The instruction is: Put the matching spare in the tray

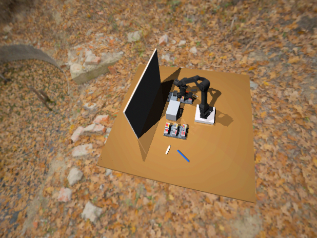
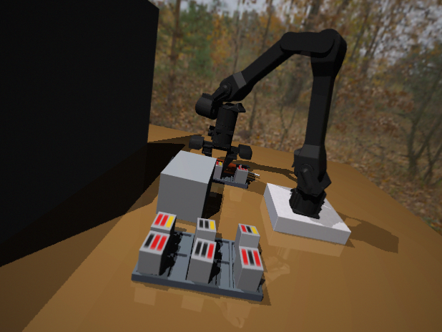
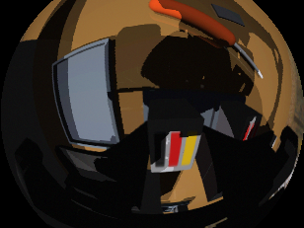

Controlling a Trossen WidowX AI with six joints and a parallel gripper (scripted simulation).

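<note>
My gripper (image 1: 182, 96) (image 2: 217, 164) (image 3: 168, 124) points down at the far rack (image 2: 229, 183), behind the grey box. It is shut on a grey spare (image 3: 159, 170) with black, red and yellow stripes on top. Whether the spare is clear of the rack cannot be told. A spare with red stripes (image 1: 190, 100) (image 2: 241, 176) stands beside it. The shallow blue-grey tray (image 3: 89, 93) lies left of the gripper in the wrist view, with nothing in it. The near rack (image 2: 200, 285) holds several striped spares. The large grey box (image 1: 173, 108) (image 2: 184, 186) shows no code on its visible faces.
A tall black panel (image 1: 147, 100) (image 2: 71, 89) stands along the left side. An orange-handled screwdriver (image 3: 197, 20) and a dark flat piece (image 3: 228, 15) lie beyond the far rack. A white stick (image 1: 167, 150) and a blue rod (image 1: 183, 156) lie in front of the near rack.
</note>
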